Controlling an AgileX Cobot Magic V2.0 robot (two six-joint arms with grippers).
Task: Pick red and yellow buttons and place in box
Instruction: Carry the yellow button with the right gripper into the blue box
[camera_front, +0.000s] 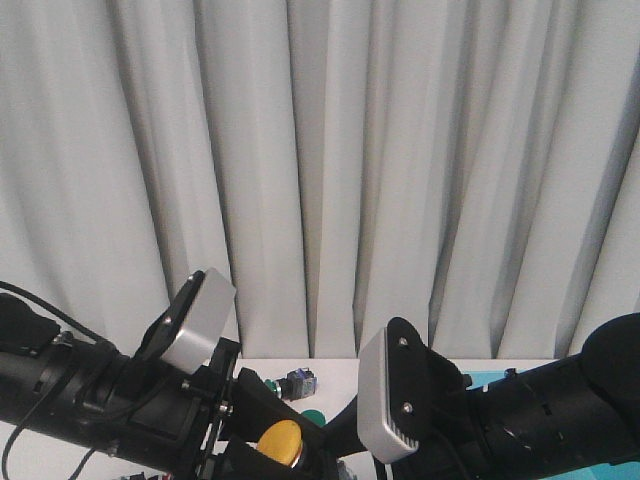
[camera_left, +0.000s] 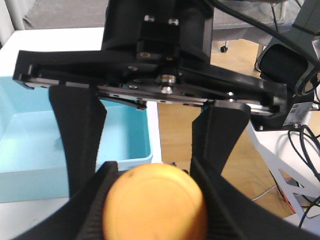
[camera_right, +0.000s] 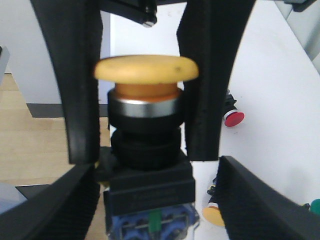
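The yellow button (camera_right: 146, 68) is held in the air between both grippers; it also shows low in the front view (camera_front: 280, 440). My left gripper (camera_left: 152, 175) is shut on it, its fingers pressed against the cap and collar. My right gripper (camera_right: 155, 172) is open, its fingers on either side of the button's dark body (camera_right: 149, 190) with a gap on one side. The red button (camera_right: 233, 118) lies on the white table beyond. The turquoise box (camera_left: 50, 150) stands under and behind the grippers and shows at the right in the front view (camera_front: 492, 378).
Green-capped buttons (camera_front: 312, 418) and a dark button body (camera_front: 300, 381) lie on the table behind the grippers. A second orange-yellow cap (camera_right: 214, 215) and a green cap (camera_right: 315, 205) lie near the right finger. The table edge and wooden floor (camera_left: 175, 130) are close.
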